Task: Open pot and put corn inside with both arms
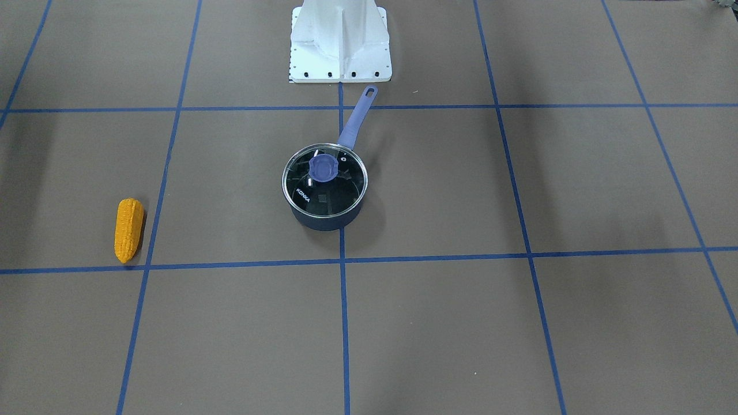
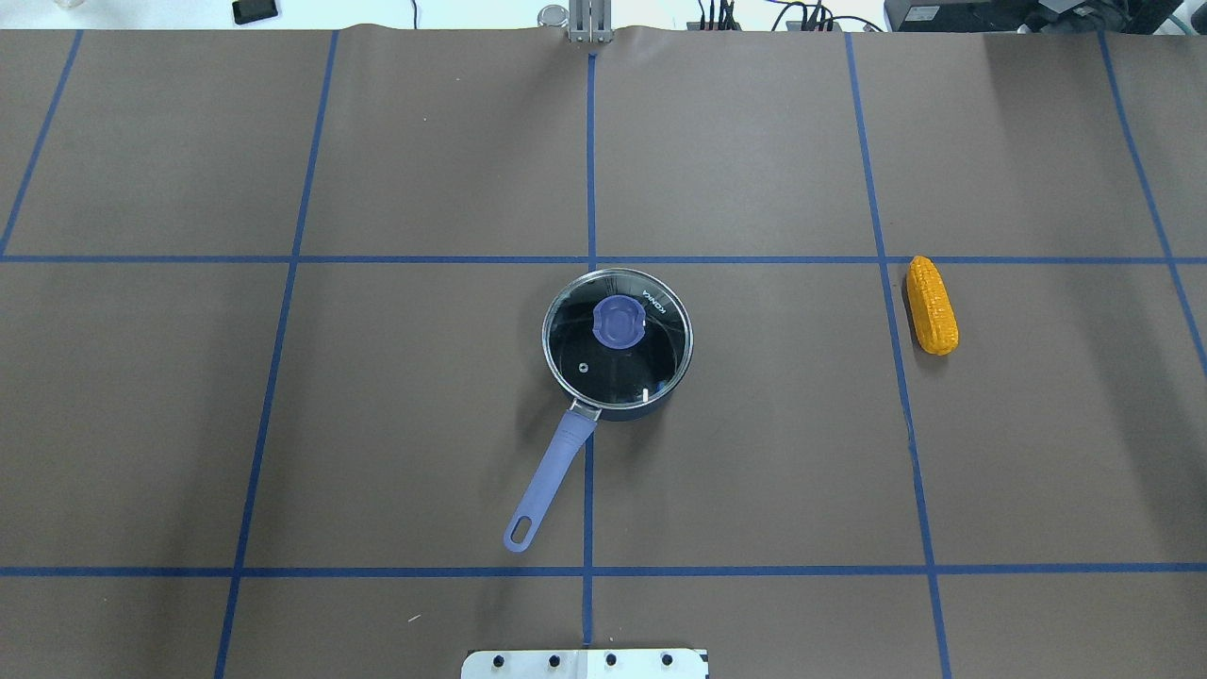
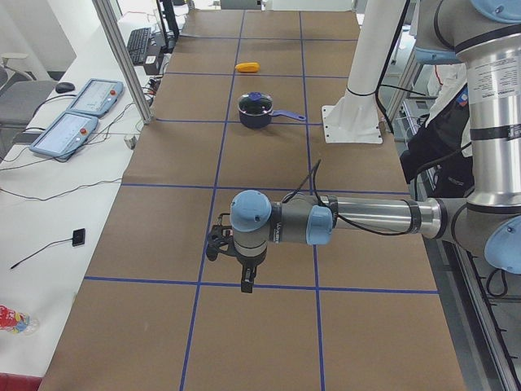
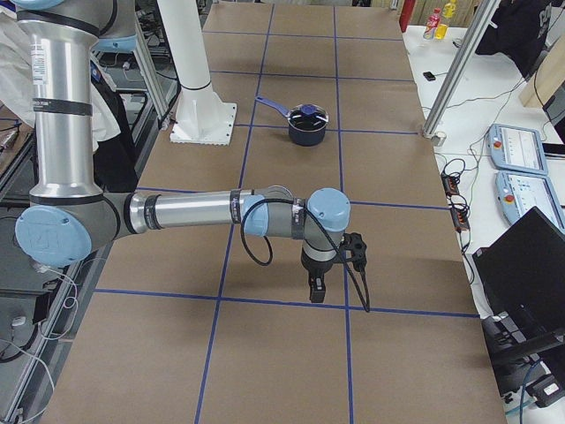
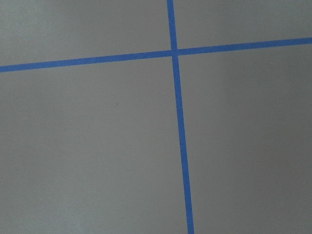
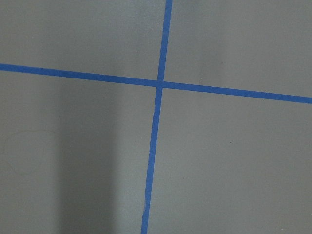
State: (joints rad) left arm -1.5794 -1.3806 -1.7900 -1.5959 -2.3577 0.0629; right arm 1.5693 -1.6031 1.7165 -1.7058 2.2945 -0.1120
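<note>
Two side views show left arm, right arm; overhead, pot, corn.

The tabletop is covered in brown paper marked into large squares by blue tape lines, and the light is even, with only soft shadows. In the exterior left view a white bench runs beside the tabletop. It carries two pendant consoles, a keyboard and loose cables, and a slanted aluminium post rises at the tabletop's edge. The exterior right view shows a black screen near the camera and bottles far along the bench.
</note>
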